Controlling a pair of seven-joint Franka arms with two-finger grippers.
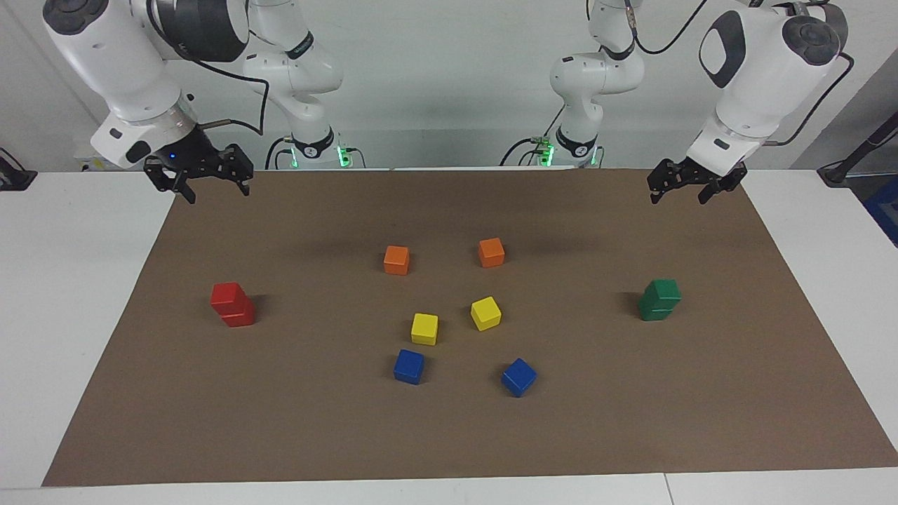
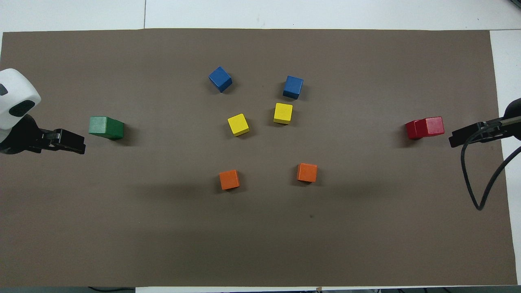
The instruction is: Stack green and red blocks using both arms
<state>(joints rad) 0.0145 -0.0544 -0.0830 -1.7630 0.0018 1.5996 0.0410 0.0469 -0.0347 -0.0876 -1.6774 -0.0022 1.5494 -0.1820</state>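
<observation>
Both stacks stand built: the two green blocks (image 1: 659, 299) sit one on the other toward the left arm's end of the brown mat (image 1: 449, 435), and the two red blocks (image 1: 233, 304) sit likewise toward the right arm's end, the upper red cube twisted a little off the lower. From overhead each stack reads almost as a single cube (image 2: 106, 127), the lower block nearly hidden under the upper; only a sliver of the lower red one (image 2: 424, 127) shows. The left gripper (image 1: 679, 191) hangs in the air over the mat's left end, near the middle of that end, well apart from the green stack, its fingers spread and holding nothing. The right gripper (image 1: 214, 187) hangs over the mat's right end, near the middle of that end, also spread and empty, well apart from the red stack. Overhead, both arms are cut off by the frame edges, so only their ends show. Between the two grippers lie two orange cubes (image 1: 396, 259), two yellow cubes (image 1: 424, 329) and two blue cubes (image 1: 409, 366), all separate and single.
</observation>
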